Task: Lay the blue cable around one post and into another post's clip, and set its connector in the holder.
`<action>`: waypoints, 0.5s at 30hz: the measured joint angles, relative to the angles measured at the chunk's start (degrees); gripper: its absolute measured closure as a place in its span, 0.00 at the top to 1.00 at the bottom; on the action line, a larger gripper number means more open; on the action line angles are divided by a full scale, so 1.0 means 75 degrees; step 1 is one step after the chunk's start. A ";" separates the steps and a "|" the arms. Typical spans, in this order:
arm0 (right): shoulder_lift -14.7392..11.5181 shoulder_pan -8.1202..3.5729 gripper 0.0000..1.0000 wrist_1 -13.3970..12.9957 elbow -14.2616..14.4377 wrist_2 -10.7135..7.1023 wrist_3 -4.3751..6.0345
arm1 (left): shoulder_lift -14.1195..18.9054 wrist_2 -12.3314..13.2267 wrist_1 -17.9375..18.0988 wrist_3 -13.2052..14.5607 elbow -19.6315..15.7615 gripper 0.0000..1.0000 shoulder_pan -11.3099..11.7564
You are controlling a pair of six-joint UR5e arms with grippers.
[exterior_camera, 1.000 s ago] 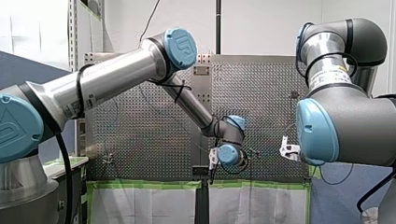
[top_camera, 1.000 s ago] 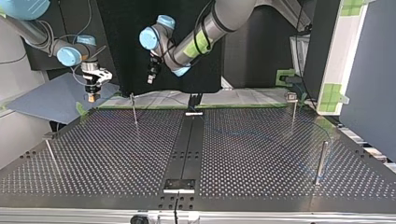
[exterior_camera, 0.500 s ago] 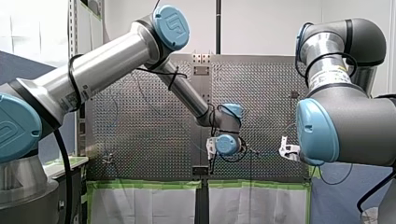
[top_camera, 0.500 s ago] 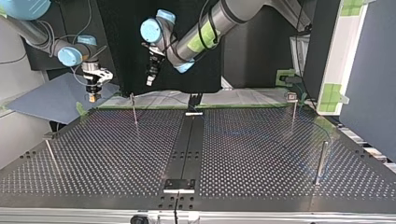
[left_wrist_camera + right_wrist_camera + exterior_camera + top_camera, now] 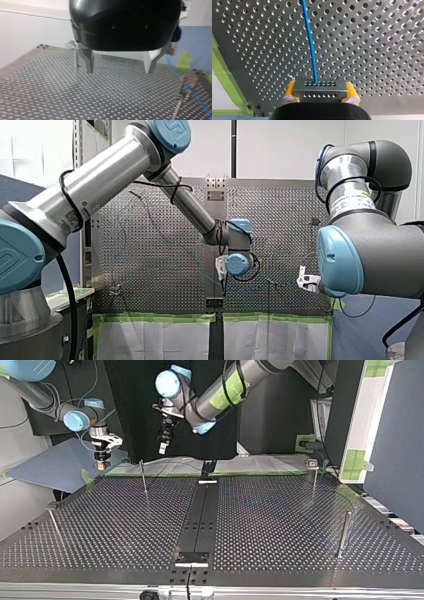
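In the right wrist view my right gripper (image 5: 320,96) is shut on a grey connector block (image 5: 319,89), held between its yellow pads (image 5: 290,89). The blue cable (image 5: 310,42) runs from the block straight ahead over the perforated plate. In the top view this gripper (image 5: 101,464) hangs above the table's far left corner. My left gripper (image 5: 119,71) is open with nothing between its metal fingers (image 5: 88,61), and it hovers over the plate. The blue cable (image 5: 191,91) runs beside it, past a thin post with an orange clip (image 5: 186,79). In the top view my left gripper (image 5: 163,449) hangs over the far edge.
Thin posts stand on the plate at the top view's far left (image 5: 143,476), far right (image 5: 314,480), near right (image 5: 344,532) and near left (image 5: 55,527). A black strip down the middle carries a bracket (image 5: 192,558) near the front edge. Green tape (image 5: 227,82) lines the table's edge.
My left arm has lifted its elbow, and its gripper has moved up and to the front view's left. My right arm has stayed still with the connector in its grip.
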 joint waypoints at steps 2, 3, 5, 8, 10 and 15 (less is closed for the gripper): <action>0.0003 0.0001 0.00 -0.0003 0.0000 -0.0004 0.0005 | 0.0144 0.0001 0.0140 -0.0020 -0.0146 1.00 0.0007; 0.0003 0.0001 0.00 -0.0004 0.0000 -0.0005 0.0009 | 0.0201 -0.0002 0.0200 -0.0026 -0.0202 1.00 0.0011; 0.0002 0.0002 0.00 -0.0012 0.0001 -0.0011 0.0018 | 0.0328 -0.0010 0.0325 -0.0034 -0.0330 1.00 0.0016; 0.0001 0.0003 0.00 -0.0045 0.0001 -0.0016 0.0050 | 0.0508 -0.0016 0.0507 -0.0069 -0.0508 1.00 0.0031; 0.0002 0.0003 0.00 -0.0066 0.0000 -0.0017 0.0065 | 0.0640 -0.0007 0.0636 -0.0134 -0.0642 1.00 0.0050; 0.0008 0.0003 0.00 -0.0078 0.0001 -0.0018 0.0076 | 0.0989 0.0140 0.0988 -0.0379 -0.0989 1.00 0.0137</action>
